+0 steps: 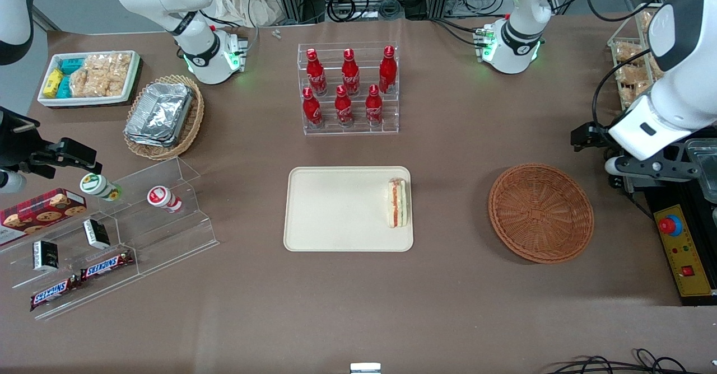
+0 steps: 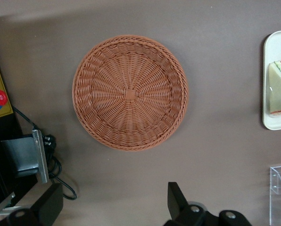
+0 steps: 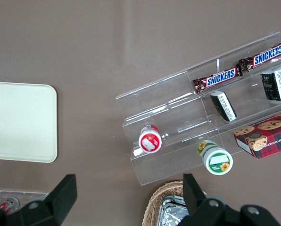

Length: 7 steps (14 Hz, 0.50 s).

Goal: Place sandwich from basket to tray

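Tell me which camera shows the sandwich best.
The front view: the whole sandwich shows there, lying on the tray at its edge nearest the empty basket. The left wrist view cuts it off at the picture's border, and the right wrist view shows only bare tray. The open claw hangs near the basket.

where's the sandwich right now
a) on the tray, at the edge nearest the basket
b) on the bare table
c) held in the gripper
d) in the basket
a: the sandwich lies on the tray by the edge nearest the basket, which holds nothing, while the gripper hangs open above the table beside the basket, holding nothing.
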Available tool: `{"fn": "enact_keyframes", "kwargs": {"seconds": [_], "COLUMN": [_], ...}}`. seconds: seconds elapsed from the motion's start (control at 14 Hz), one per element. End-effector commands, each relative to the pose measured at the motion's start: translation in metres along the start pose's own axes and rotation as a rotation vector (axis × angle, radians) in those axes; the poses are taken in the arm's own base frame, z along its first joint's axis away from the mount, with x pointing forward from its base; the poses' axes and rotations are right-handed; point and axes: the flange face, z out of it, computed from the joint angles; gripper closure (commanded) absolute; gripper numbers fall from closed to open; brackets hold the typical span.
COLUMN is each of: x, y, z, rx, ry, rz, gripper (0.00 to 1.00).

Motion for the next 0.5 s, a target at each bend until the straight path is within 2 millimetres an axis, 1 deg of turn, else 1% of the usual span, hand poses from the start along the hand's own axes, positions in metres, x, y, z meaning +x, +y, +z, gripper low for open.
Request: {"fn": "enact_keyframes", "kwargs": {"seconds": [0.0, 0.07, 0.14, 0.29, 0.43], "x": [-0.008, -0.005, 0.002, 0.009, 0.013], "y": [0.003, 0.003, 0.002, -0.001, -0.001], "z": [-0.002, -0.004, -0.011, -0.019, -0.021], "rx": [0.001, 0.002, -0.012, -0.016, -0.021], "ry": [0.023, 0.023, 0.031, -0.010, -0.016], "rz": [0.043, 0.037, 0.030, 0.039, 0.039], "gripper": [0.01, 0.01, 0.01, 0.01, 0.01]}}
